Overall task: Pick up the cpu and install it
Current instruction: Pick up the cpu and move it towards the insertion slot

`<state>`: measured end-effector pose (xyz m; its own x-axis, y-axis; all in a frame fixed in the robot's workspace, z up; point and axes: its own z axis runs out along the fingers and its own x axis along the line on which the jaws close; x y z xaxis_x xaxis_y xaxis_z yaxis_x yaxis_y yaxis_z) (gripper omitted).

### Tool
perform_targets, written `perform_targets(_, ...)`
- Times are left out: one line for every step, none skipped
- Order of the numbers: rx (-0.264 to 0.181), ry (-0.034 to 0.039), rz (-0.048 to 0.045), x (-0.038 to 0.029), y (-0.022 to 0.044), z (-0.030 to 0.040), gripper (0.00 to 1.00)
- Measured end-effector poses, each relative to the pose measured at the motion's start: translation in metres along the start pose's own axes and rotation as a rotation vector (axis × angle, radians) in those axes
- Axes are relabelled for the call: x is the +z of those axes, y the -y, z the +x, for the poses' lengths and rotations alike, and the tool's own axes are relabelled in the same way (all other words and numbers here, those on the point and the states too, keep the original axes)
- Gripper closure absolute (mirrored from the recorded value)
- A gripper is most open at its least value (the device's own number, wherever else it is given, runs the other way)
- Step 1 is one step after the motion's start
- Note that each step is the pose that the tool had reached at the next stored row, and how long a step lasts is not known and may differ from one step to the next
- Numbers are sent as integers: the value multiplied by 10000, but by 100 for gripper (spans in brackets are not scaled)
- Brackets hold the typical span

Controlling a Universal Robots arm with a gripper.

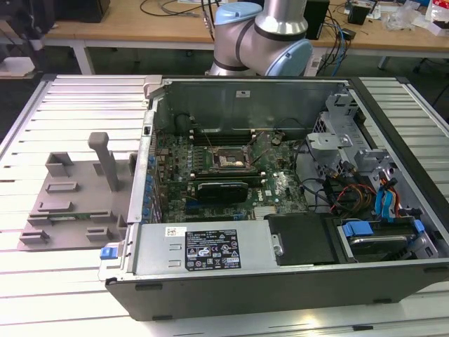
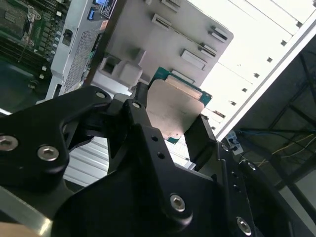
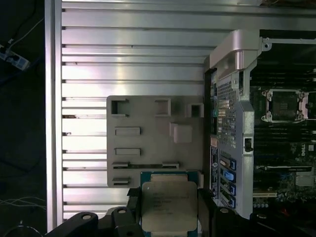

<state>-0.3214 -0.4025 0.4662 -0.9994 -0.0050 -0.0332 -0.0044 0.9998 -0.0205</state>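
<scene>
Cpu held edge-on in the hand, clear of the computer case.
I find the gripper closed on two opposite sides of the cpu, metal top facing the camera. I judge it light, stiff, smooth-topped and delicate underneath, so the edges are the proper hold. The grey tray lies beyond the hand, with the socket well apart.

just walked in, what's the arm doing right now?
The gripper is shut on the cpu, one finger on each side of it, in the air well above the slatted table. The chip has left the tray. The motherboard socket in the open computer case beside it looks empty, so the cpu is not yet installed.
</scene>
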Motion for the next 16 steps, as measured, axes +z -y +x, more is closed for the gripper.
perform_targets(0,1,3,29,-1,-27,45)
perform_targets(0,1,5,45,-1,-42,45)
perform_targets(-1,0,9,73,-1,-69,45)
perform_targets(-1,0,12,103,-1,-97,45)
perform_targets(-2,2,15,132,-2,-126,45)
perform_targets(-2,0,20,163,-2,-160,45)
perform_targets(-1,1,23,197,-3,-193,45)
perform_targets(-1,1,24,214,-3,-209,45)
perform_targets(-1,1,27,235,-4,-229,45)
perform_targets(-1,1,31,286,-4,-278,45)
perform_targets(-1,0,35,319,-5,-309,45)
perform_targets(-1,1,37,353,-5,-341,45)
perform_targets(-2,1,38,392,-6,-381,45)
perform_targets(-2,0,41,420,-6,-413,45)
perform_targets(-2,0,43,440,-7,-435,45)
perform_targets(-2,1,44,457,-7,-453,45)
